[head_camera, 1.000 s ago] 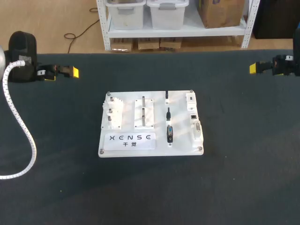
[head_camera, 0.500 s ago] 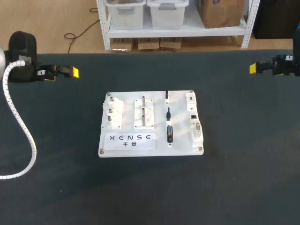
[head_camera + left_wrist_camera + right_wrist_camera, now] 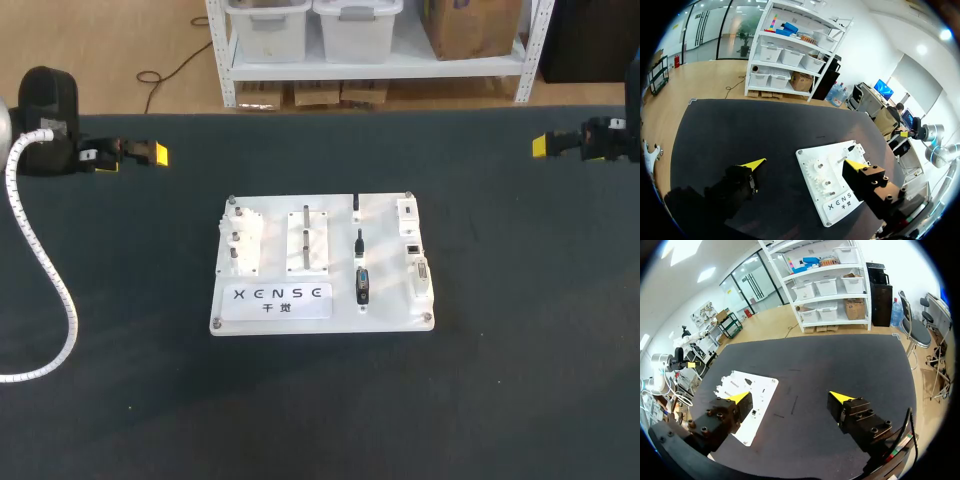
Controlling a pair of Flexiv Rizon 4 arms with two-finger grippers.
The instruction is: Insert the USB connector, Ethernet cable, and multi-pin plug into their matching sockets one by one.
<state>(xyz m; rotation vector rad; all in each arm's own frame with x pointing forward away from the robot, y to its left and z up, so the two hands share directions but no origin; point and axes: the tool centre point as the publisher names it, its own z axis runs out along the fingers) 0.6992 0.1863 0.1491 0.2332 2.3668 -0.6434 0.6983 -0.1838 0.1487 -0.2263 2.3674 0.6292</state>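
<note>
Illumination is bright, even and diffuse, coming from above; ceiling lights (image 3: 945, 34) show as small glare spots in both wrist views. The dark table (image 3: 500, 400) returns no reflections and carries no hard shadows. The white board (image 3: 388, 300) reads very bright against it, close to washed out, with only a thin soft shadow along its near edge.

1. In the middle of the head view, the white board (image 3: 322, 262) has a label strip (image 3: 283, 300) along its lower left part. The strip carries one row of large dark letters, widely spaced, with two smaller characters centred beneath them.
2. In the left wrist view the same strip (image 3: 844, 202) lies along the board's near end. Its large letters are plain, but the end of the row is hidden.
3. In the right wrist view the gripper's left finger hides the label part of the board (image 3: 762, 390), so no print can be made out.
</note>
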